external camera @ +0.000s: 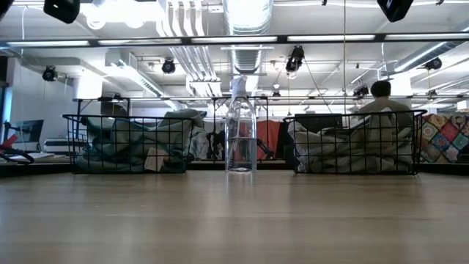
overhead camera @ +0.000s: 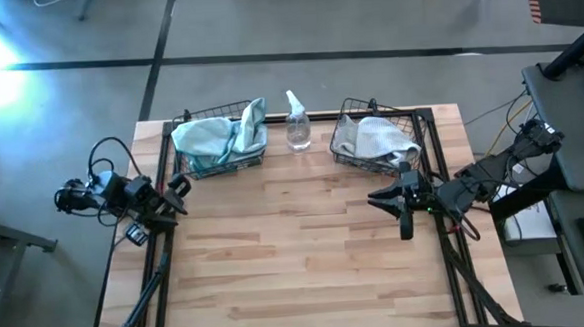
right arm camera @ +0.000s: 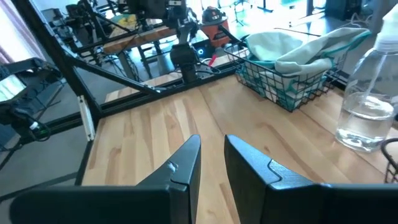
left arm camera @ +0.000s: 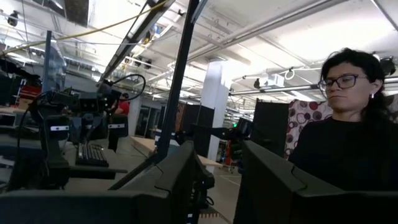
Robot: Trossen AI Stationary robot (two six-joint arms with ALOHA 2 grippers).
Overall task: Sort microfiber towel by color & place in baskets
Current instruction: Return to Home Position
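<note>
Right gripper (right arm camera: 212, 144) is hovering high over the wooden table (overhead camera: 297, 258) at about 3 o'clock, its two fingers standing slightly apart and pinching nothing. Left gripper (left arm camera: 217, 152) is hanging at the table's 9 o'clock edge, fingers likewise parted and empty, facing out into the room. Farther back, at 11 o'clock, the left wire basket (overhead camera: 222, 168) is holding the teal-blue microfiber towels (overhead camera: 209, 138), one draping over its rim. At 1 o'clock the right wire basket (overhead camera: 344, 158) is holding the grey-white towels (overhead camera: 381, 139), heaped inside. Between the baskets, at 12 o'clock, a clear spray bottle (overhead camera: 297, 129) is standing upright, apart from both. Beyond the table, a person (left arm camera: 348, 149) in dark clothing is showing in the left wrist view.
</note>
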